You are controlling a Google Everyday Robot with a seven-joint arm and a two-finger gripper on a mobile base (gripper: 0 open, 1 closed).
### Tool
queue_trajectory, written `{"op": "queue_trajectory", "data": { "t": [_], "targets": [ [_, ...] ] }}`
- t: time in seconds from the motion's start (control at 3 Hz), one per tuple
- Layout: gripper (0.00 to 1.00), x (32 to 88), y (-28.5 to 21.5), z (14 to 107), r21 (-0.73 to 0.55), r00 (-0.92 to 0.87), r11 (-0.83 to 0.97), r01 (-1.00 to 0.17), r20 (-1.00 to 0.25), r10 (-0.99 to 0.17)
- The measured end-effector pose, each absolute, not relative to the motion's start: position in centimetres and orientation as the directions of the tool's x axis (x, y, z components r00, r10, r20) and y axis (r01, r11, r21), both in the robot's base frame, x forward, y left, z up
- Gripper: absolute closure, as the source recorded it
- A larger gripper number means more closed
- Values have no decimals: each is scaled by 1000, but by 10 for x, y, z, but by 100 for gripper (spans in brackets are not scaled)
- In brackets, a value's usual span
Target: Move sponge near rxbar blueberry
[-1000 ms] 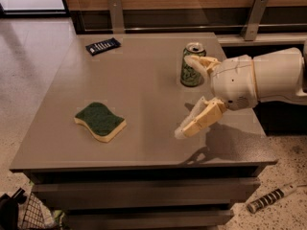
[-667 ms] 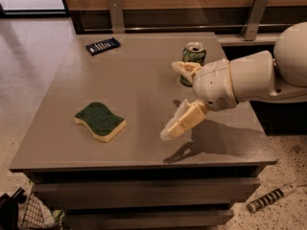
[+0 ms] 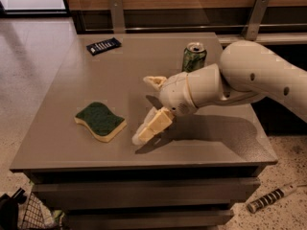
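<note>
Hovering just right of the wavy green-topped, yellow-foam sponge on the grey surface, the hand is spread, seemingly empty: approach step. Next, grip it and carry it far-left toward the flat navy wrapped rxbar blueberry.

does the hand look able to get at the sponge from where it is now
Probably yes. The hand hangs open just beside the sponge, low over the table, with nothing between them. The can stands behind the arm, out of the way.
</note>
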State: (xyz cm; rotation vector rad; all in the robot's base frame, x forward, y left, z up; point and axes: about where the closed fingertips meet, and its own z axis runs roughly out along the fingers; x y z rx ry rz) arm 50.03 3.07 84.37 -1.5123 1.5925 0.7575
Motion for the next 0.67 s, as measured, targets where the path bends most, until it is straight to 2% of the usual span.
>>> {"op": "queue_trajectory", "data": {
  "t": [0.67],
  "targets": [
    [0,481,87,828,-55,48,3,-998,-904,-424]
  ]
}}
